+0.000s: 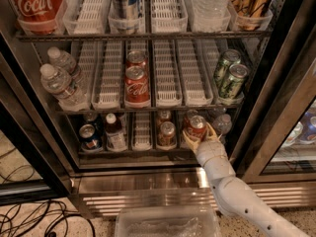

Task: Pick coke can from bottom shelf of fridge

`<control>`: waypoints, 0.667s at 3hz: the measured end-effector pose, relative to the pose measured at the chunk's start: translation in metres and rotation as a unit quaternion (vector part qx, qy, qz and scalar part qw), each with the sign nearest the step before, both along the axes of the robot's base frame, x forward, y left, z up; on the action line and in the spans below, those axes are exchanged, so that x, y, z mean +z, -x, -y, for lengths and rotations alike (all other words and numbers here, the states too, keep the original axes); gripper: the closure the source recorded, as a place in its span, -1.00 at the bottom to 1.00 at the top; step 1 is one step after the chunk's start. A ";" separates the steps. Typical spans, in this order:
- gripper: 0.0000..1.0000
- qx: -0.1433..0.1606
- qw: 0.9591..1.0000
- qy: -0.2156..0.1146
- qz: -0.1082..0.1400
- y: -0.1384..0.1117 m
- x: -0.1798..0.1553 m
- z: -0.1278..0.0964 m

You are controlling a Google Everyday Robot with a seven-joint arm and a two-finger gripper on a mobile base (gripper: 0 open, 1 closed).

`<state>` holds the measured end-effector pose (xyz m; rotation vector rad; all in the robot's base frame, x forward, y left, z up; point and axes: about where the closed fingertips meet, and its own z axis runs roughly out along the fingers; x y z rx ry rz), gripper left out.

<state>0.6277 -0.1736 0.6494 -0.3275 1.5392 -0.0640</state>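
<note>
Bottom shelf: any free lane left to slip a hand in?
One bare lane, between the small bottle and the brownish can. Right side crowded: gripper around the coke can, water bottle beside it.

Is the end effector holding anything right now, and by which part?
The end effector grips the coke can by its lower sides, one finger on each side, with the can lifted just off the bottom shelf.

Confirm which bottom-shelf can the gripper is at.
The bright red coke can, front-right just off the bottom shelf; the gripper clasps it. The brownish can and blue can stand leftward, untouched.
</note>
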 end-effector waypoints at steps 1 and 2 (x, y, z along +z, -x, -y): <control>1.00 0.024 0.998 -0.013 -0.058 0.026 -0.005 0.003; 1.00 0.047 0.991 -0.031 -0.125 0.052 -0.005 0.011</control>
